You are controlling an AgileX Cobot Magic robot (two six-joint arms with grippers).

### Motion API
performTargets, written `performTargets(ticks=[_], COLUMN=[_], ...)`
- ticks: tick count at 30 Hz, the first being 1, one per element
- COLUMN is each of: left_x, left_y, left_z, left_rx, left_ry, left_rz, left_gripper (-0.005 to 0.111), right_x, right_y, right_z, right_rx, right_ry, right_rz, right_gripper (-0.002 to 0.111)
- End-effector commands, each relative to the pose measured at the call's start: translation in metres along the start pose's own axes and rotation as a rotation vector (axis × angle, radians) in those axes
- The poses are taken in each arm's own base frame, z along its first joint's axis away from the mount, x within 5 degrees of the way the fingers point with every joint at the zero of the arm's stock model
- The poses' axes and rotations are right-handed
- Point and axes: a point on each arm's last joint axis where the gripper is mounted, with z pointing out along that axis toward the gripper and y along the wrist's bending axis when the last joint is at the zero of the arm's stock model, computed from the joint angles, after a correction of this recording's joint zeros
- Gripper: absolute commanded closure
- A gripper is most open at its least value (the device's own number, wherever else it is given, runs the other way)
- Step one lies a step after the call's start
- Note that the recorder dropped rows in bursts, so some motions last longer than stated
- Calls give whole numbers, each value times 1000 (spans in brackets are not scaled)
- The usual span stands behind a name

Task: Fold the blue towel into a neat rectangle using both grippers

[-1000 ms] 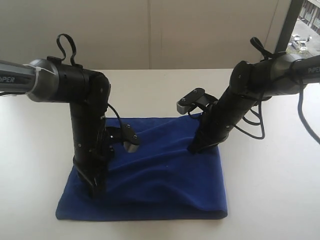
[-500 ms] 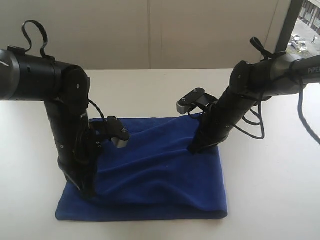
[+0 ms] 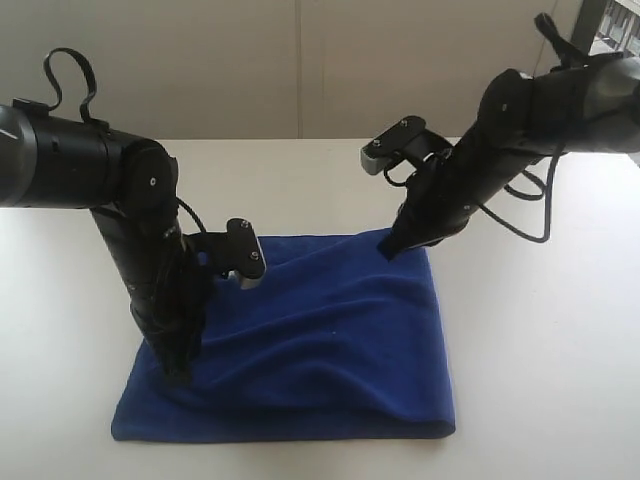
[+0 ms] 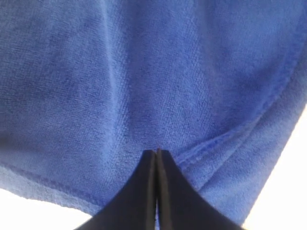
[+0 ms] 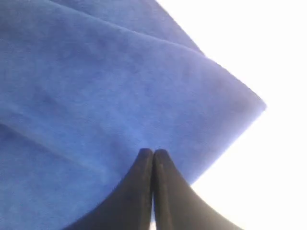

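Left hand pinching the blue towel near its left edge, right hand clenched, empty, at its far corner (desk underneath); I'd press ripples outward slowly

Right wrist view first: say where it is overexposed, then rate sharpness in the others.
Right wrist view: the table beside the blue towel is blown out to plain white. Left wrist view: towel pile sharp, table corners washed out. Exterior view: evenly lit, slightly soft, window glare at top right.
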Motion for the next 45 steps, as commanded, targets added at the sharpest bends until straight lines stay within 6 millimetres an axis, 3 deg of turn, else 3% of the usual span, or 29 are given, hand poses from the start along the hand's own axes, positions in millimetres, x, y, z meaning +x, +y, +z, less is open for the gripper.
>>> performTargets(ticks=[1, 8, 11, 20, 39, 45], left_x=[5, 8, 10, 10, 7, 5], left_y=[-4, -2, 0, 1, -3, -3], left_z=[-1, -1, -1, -2, 0, 15], left_rx=[30, 11, -8, -11, 36, 75], left_ry=[30, 59, 81, 86, 48, 51], left_rz=[21, 60, 83, 171, 197, 244], left_gripper=[102, 66, 58, 58, 58, 58], right_x=[-8, -50, -57, -49, -48, -48], right_y=[-20, -41, -47, -51, -50, -49], right_z=[-5, -1, 11, 57, 60, 60], right_rx=[122, 102, 73, 23, 7, -6], right_ry=[82, 121, 179, 271, 273, 272], right_rz=[92, 103, 106, 119, 130, 138], right_gripper=[108, 108, 108, 108, 108, 108])
